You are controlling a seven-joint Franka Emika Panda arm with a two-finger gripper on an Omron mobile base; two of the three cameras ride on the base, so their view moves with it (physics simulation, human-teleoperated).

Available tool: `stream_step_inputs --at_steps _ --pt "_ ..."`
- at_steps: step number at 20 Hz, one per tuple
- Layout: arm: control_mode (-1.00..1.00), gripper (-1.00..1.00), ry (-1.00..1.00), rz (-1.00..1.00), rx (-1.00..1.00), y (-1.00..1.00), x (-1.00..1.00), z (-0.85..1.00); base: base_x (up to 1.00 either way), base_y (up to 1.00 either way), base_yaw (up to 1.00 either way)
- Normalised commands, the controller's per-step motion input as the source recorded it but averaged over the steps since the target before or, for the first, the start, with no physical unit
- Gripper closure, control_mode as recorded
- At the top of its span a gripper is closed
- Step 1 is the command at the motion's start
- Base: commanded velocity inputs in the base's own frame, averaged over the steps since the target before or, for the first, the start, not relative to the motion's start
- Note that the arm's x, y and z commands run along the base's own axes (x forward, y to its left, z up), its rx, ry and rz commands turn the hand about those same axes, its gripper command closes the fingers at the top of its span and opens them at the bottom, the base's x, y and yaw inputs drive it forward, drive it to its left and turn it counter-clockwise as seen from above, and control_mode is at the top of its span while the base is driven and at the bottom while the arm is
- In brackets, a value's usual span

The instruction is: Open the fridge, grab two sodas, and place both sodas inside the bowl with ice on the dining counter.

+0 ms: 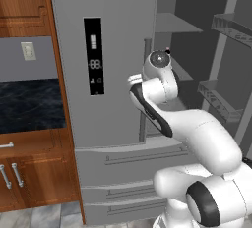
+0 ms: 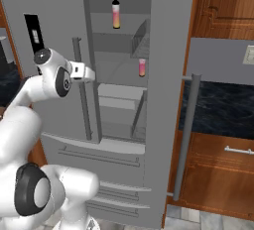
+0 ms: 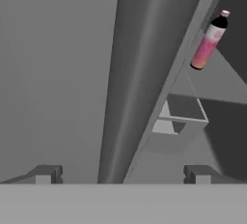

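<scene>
Claw (image 3: 120, 175) wide open (holding nothing) beside the fridge (image 2: 54, 35) handle (image 2: 82, 85); right door open, sodas (image 2: 115, 13) on shelves

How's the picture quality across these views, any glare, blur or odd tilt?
Left base view: flat, even light, no glare on the fridge. Right base view: interior dim, both sodas still readable. Hand view: rolled, so the soda leans; the near handle looks soft.

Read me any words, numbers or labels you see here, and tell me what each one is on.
"88": pale digits on the black display panel of the fridge.
Small icons above and below those digits: too blurred to read.
Sodas: no readable label.
Wall outlet: no text.
</scene>
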Motion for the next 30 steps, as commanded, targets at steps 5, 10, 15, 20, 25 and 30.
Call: stream_step_inputs --at_steps 5,10,15,20,25,30 --pt "-1.0 -1.0 0.0 0.0 0.03 0.0 0.46 -0.14 0.0 0.0 0.0" --pt "-1.0 -1.0 0.0 0.0 0.02 0.0 0.46 -0.14 0.0 0.0 0.0" --pt "-1.0 1.0 0.0 0.0 0.03 0.0 0.54 -0.13 0.0 0.0 0.0" --pt "-1.0 1.0 0.0 0.01 0.02 0.02 0.39 -0.09 0.0 0.0 0.0" --pt "-1.0 1.0 0.0 0.19 0.0 0.28 -0.15 -0.04 0.0 0.0 0.0" --pt "-1.0 1.0 0.0 0.22 0.0 0.46 -0.5 -0.15 0.0 0.0 0.0"
